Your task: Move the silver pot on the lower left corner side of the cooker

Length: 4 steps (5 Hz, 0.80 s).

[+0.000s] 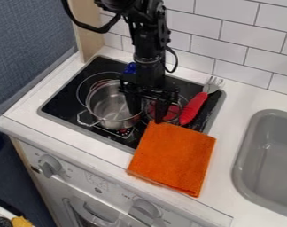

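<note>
1. The silver pot [110, 107] stood on the left part of the cooker [64, 103], its handle towards the cooker's front left.
2. My gripper [147, 117] was over the middle of the cooker, with its fingers apart, one seemingly inside the pot and the other outside the right wall. I did not judge this as a firm hold.
3. The reaching part looked done. By my judgement, there remained to close on the wall, bring the pot a little to the cooker's lower left corner and let it go.
4. In the pot I saw bare metal and, as it seemed, my one finger.
5. Right of the cooker's middle, there was something round and reddish; I cannot tell what.
6. An orange cloth [172, 157] lay over the cooker's front edge.
</note>
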{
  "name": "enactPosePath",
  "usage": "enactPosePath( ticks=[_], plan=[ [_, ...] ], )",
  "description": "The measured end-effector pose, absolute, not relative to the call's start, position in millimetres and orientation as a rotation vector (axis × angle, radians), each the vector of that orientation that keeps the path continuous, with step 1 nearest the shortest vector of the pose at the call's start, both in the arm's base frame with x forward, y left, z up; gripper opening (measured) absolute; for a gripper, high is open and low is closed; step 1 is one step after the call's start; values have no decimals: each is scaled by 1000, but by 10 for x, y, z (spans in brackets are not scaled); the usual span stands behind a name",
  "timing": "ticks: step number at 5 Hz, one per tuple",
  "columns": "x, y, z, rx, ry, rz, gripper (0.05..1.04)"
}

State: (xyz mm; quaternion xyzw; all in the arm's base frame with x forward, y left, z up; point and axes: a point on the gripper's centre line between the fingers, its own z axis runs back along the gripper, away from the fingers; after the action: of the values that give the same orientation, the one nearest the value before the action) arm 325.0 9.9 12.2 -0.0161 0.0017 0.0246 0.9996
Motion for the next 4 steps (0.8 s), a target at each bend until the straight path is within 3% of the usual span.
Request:
enactPosePath(
  ticks=[1, 2, 3, 4],
  plan=[
    [3225, 118, 116, -19, 10, 39, 380],
    [3196, 82, 237, -19, -13, 11, 166],
    [3207, 58, 511, -35, -82, -2, 78],
    [3268, 389, 864, -17, -152, 45, 73]
  ],
)
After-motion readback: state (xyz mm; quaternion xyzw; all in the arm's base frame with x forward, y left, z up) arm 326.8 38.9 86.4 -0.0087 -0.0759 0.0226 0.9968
